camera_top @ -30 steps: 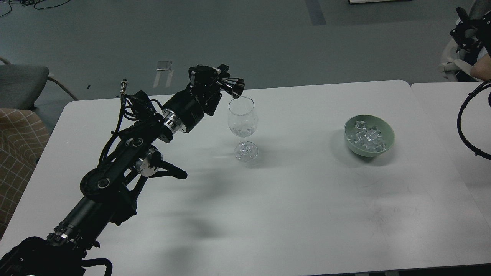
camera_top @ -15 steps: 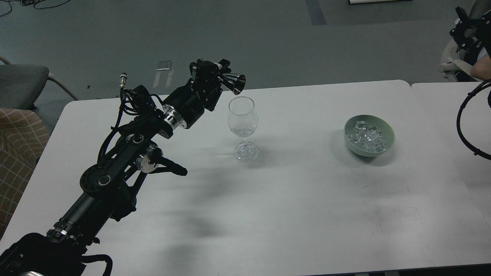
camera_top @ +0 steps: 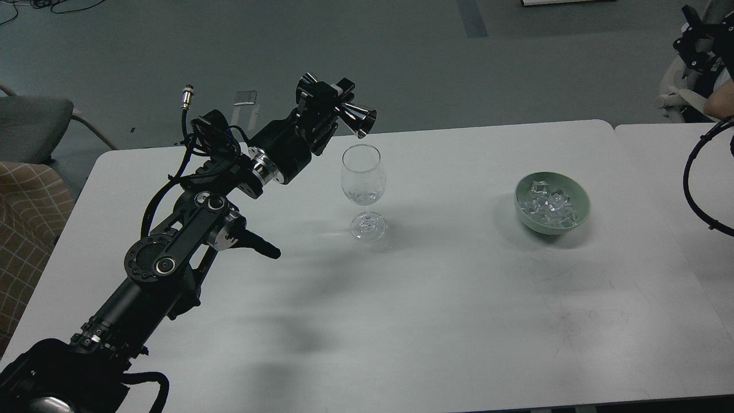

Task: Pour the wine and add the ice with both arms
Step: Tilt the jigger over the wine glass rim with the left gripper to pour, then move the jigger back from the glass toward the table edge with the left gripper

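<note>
Room: grey-green floor beyond a white surface (camera_top: pixel 436 321); a second white surface (camera_top: pixel 676 172) adjoins it on the right.
Wine: a small amount of clear liquid (camera_top: pixel 362 196) at the bottom of the glass bowl.
Glass: clear stemmed wine glass (camera_top: pixel 362 189), upright on the surface, left of centre, foot flat on the top.
Measuring cup: small shiny metal double cone (camera_top: pixel 356 117), tipped on its side, open mouth facing right and a little down, above and just behind the glass rim, not touching it.
Left tool: left tool (camera_top: pixel 335 106), black, pinching the measuring cup at its narrow waist; raised above the surface.
Left arm: black jointed left arm (camera_top: pixel 172 252) with silver rings and looped cables, rising from the lower left corner toward the glass.
Ice: a heap of small clear cubes (camera_top: pixel 547 206) inside the bowl.
Bowl: pale green bowl (camera_top: pixel 580 206) on the right part of the surface, well apart from the glass.
Right tool: black, partly in view at the upper right edge, above a black cable loop (camera_top: pixel 691 189).
Chair: grey seat (camera_top: pixel 31 123) at the far left, with a checked tan cushion (camera_top: pixel 23 229) below it.
Shadows: soft dark patches on the surface under the left arm and beside the bowl.
</note>
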Tool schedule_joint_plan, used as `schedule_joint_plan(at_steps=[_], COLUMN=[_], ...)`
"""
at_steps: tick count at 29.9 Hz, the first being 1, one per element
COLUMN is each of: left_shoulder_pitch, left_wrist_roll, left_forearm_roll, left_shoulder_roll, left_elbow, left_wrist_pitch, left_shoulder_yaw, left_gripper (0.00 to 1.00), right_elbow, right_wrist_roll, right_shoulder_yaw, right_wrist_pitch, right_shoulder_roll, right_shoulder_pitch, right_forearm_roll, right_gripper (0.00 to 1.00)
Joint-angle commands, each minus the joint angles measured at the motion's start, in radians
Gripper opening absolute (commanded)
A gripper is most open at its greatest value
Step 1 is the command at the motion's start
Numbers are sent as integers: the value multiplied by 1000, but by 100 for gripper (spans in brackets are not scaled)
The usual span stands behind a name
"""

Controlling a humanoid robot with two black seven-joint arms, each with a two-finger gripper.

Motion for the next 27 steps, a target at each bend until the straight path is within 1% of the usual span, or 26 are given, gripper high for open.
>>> schedule_joint_plan(at_steps=[1, 5, 10, 15, 21, 24, 27], left_shoulder_pitch=[-1, -2, -10, -22, -25, -25, -25], left_wrist_roll=[-26, -42, -44, -47, -53, -56, -58], left_forearm_roll=[42, 85, 86, 97, 89, 50, -96], left_shoulder_roll=[18, 35, 43, 41, 43, 35, 36], left_elbow=[0, 0, 0, 0, -1, -8, -6], left_wrist_pitch=[1, 1, 1, 4, 4, 4, 23], left_shoulder_yaw=[5, 10, 13, 48, 48, 29, 22], left_gripper=[0, 0, 0, 0, 0, 0, 0], right_elbow=[-2, -4, -4, -4, -4, -4, -4], right_wrist_roll=[0, 0, 0, 0, 0, 0, -1], right_shoulder_yaw=[0, 0, 0, 0, 0, 0, 0], right_wrist_pitch=[1, 1, 1, 1, 1, 1, 1], right_shoulder_roll=[0, 0, 0, 0, 0, -3, -6], right_shoulder_pitch=[-2, -3, -3, -2, -2, -2, -3], right_forearm_roll=[0, 0, 0, 0, 0, 0, 0], right_gripper=[100, 100, 100, 100, 100, 100, 100])
